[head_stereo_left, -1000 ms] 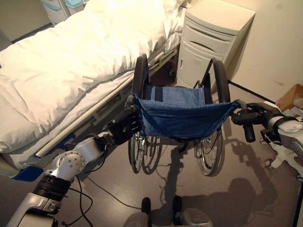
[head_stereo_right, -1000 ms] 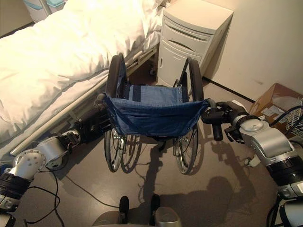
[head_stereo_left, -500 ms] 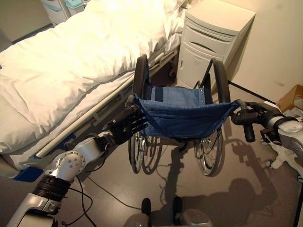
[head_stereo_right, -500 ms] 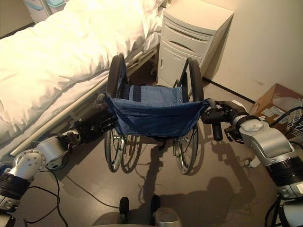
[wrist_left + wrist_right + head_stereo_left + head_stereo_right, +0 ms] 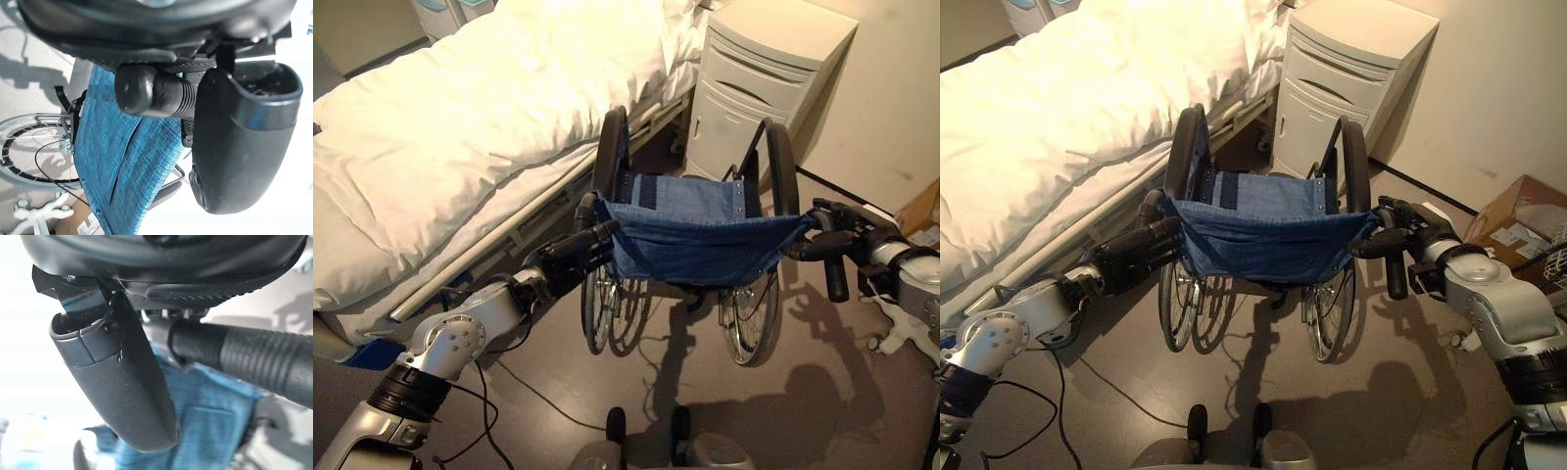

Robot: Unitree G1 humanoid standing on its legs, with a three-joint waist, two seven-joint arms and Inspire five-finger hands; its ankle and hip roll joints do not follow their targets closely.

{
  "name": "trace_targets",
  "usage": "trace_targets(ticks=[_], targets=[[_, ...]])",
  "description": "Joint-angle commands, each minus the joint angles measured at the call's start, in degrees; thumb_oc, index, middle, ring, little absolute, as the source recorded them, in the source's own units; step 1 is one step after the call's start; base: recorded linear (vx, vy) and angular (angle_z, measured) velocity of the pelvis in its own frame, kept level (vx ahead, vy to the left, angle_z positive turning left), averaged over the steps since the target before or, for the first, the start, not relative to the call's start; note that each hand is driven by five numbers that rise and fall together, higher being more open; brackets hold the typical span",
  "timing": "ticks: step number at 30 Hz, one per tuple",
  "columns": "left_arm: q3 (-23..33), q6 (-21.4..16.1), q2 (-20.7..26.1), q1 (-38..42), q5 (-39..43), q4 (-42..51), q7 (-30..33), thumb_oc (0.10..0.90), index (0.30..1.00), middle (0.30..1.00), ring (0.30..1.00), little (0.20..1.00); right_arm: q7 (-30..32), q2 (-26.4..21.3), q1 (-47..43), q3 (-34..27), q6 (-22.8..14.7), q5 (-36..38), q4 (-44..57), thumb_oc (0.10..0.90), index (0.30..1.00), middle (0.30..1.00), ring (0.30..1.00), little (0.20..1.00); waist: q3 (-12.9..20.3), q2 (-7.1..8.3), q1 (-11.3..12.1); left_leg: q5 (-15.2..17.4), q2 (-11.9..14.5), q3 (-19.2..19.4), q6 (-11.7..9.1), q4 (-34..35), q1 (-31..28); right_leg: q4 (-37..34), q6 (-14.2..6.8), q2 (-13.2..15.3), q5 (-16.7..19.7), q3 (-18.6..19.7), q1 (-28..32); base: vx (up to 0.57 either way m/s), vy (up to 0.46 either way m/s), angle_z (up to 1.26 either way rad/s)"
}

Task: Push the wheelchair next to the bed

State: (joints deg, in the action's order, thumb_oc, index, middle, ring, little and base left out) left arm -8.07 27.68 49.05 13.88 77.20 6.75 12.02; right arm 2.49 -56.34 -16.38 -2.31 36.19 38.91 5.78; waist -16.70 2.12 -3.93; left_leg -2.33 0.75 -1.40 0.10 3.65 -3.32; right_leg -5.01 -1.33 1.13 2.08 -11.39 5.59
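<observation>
Left hand (image 5: 570, 257): it is at the wheelchair's left push handle (image 5: 151, 95). Its fingers lie almost straight across the handle and point at the blue cloth. The wrist view shows the handle's round black end tucked under the palm, beside the thumb. The hand is not closed round it.
Right hand (image 5: 1408, 233): it is at the right push handle (image 5: 244, 360). The fingers reach out straight toward the chair's back and so does the thumb. The ribbed black grip lies against the palm, with no fingers wrapped round it.
Wheelchair (image 5: 1263, 230): it stands on the grey floor between the two hands, with its back to the robot. It has a blue cloth back (image 5: 700, 235) and two big black wheels. Its left wheel is just beside the bed's side rail. I cannot tell if they touch.
Bed (image 5: 460, 147): it runs along the wheelchair's left side, with a puffy white cover on it.
Bedside cabinet (image 5: 1351, 83): white, by the wall, just past the wheelchair's front.
Cardboard box (image 5: 1518, 220): on the floor by the wall, past the right arm.
</observation>
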Motion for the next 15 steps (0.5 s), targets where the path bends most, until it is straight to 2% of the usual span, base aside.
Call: trace_targets(ticks=[1, 2, 3, 5, 9, 10, 15], targets=[[23.89, -10.05, 9.59, 3.2, -8.22, -2.22, 1.02, 0.8, 0.9, 0.9, 0.9, 0.9, -0.82, -3.34, -0.39, -2.54, -11.18, 0.69, 2.16, 0.8, 0.9, 0.9, 0.9, 0.9, 14.82, -0.25, 4.31, -1.29, -0.53, 1.98, -2.6, 1.12, -1.63, 0.81, -4.82, 2.48, 1.82, 3.89, -0.12, -0.02, 0.001, -0.08], [27.23, -9.3, 11.07, 1.17, -11.82, -3.57, 0.09, 0.8, 0.9, 0.9, 0.9, 0.9, -0.25, -3.6, 2.07, -6.06, -11.57, 0.89, 1.98, 0.8, 0.9, 0.9, 0.9, 0.9, 14.96, -0.32, 4.21, -1.21, -0.46, 2.02, -2.59, 1.32, -1.66, 0.62, -4.8, 2.38, 1.74, 3.87, -0.11, -0.02, 0.003, -0.07], [27.7, -9.24, 11.25, 0.87, -12.27, -3.87, -0.15, 0.8, 0.9, 0.9, 0.9, 0.9, -0.23, -3.51, 2.5, -6.63, -11.51, 0.83, 1.99, 0.8, 0.9, 0.9, 0.9, 0.9, 15.02, -0.32, 4.19, -1.19, -0.45, 2.02, -2.59, 1.34, -1.65, 0.58, -4.79, 2.36, 1.72, 3.88, -0.11, -0.04, 0.005, -0.05], [32.3, -9.41, 13.0, -2.24, -17.1, -5.75, -2.19, 0.8, 0.9, 0.9, 0.9, 0.9, 0.44, -2.87, 6.07, -11.52, -12.8, 0.35, 0.71, 0.8, 0.9, 0.9, 0.9, 0.9, 15.27, -0.46, 4.21, -1.05, -0.35, 2.11, -2.62, 1.35, -1.45, 0.44, -4.76, 2.31, 1.53, 3.77, -0.2, -0.04, 0.004, -0.03], [37.35, -10.2, 14.21, -5.9, -18.8, -6.95, -4.93, 0.8, 0.9, 0.9, 0.9, 0.9, 1.13, -1.34, 10.59, -16.76, -13.2, -0.62, 0.5, 0.8, 0.9, 0.9, 0.9, 0.9, 15.51, -0.64, 4.09, -1.0, -0.13, 2.41, -2.73, 1.35, -1.08, 0.3, -4.86, 2.36, 1.45, 3.62, -0.48, -0.05, 0.002, 0.0], [39.77, -9.67, 14.12, -7.86, -18.94, -6.59, -5.92, 0.8, 0.9, 0.9, 0.9, 0.9, 1.0, -0.16, 13.12, -19.46, -13.21, -2.02, 0.61, 0.8, 0.9, 0.9, 0.9, 0.9, 15.58, -0.76, 3.97, -1.0, -0.02, 2.55, -2.77, 1.35, -0.93, 0.24, -4.91, 2.37, 1.45, 3.62, -0.63, -0.05, 0.002, 0.05], [44.74, -7.87, 13.14, -13.33, -20.77, -6.51, -9.16, 0.8, 0.9, 0.9, 0.9, 0.9, 2.18, 2.77, 17.29, -24.06, -12.79, -2.73, 0.43, 0.8, 0.9, 0.9, 0.9, 0.9, 15.69, -1.0, 3.71, -1.1, 0.37, 2.87, -2.95, 1.35, -0.64, 0.43, -4.92, 2.33, 1.24, 3.31, -0.94, -0.04, -0.004, 0.2]])
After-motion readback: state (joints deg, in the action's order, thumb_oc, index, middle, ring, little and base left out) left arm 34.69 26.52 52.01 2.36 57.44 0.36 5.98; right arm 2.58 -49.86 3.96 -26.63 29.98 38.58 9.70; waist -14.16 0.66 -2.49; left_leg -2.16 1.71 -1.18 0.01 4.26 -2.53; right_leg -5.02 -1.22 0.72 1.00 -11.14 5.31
